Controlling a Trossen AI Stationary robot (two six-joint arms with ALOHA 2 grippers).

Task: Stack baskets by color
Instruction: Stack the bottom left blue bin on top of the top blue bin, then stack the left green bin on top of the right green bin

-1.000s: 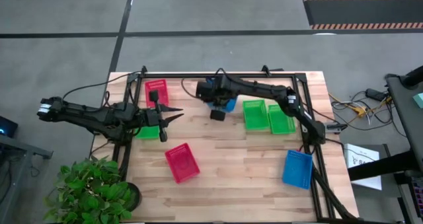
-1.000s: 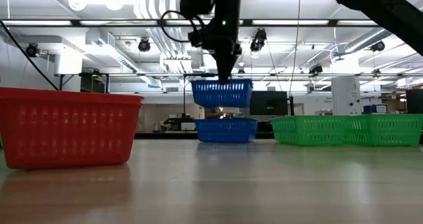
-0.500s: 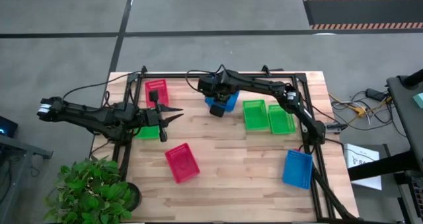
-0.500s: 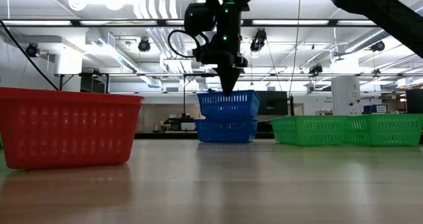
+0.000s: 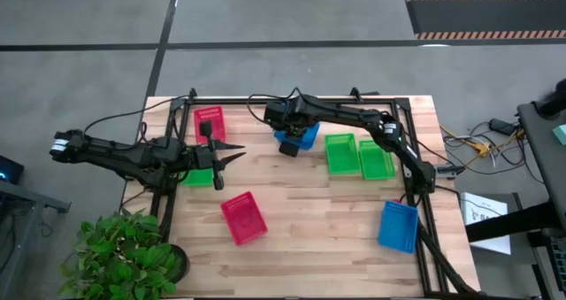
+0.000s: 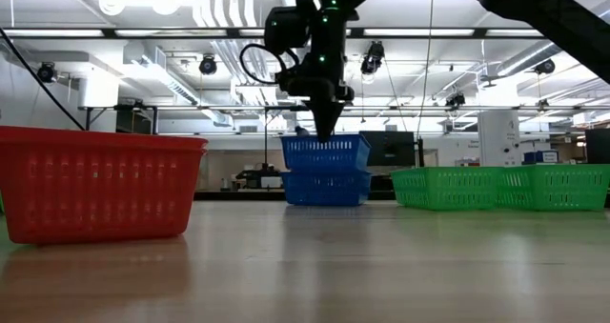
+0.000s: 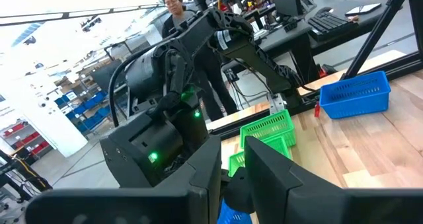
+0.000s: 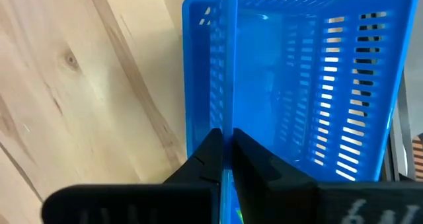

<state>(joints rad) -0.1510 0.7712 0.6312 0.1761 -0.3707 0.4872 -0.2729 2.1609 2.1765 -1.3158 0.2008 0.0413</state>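
Near the table's far middle, my right gripper (image 6: 324,132) is shut on a blue basket (image 6: 326,151) that sits on top of a second blue basket (image 6: 326,187). A third blue basket (image 5: 398,226) lies near the right edge. Two green baskets (image 5: 358,155) stand side by side right of the blue pair. A red basket (image 5: 210,123) stands at the far left and another (image 5: 243,218) lies near the middle front. My left gripper (image 5: 239,154) hangs open and level above the table's left side, over a green basket (image 5: 199,176). My right gripper pinches the upper blue basket's side wall at its rim (image 8: 228,118), one finger inside the basket and one outside. The fingers (image 8: 205,161) come steeply from above. The basket's bottom sits in the mouth of the lower blue basket, nearly level.
A black metal frame (image 5: 407,150) runs round the table's edges. A potted plant (image 5: 124,256) stands off the near left corner. Bare wood lies at the middle and front of the table. A person (image 7: 173,2) stands beyond the table.
My right gripper has gone down and a little toward the far edge with the blue basket. The basket hung clear above the lower blue one before and now sits on it.
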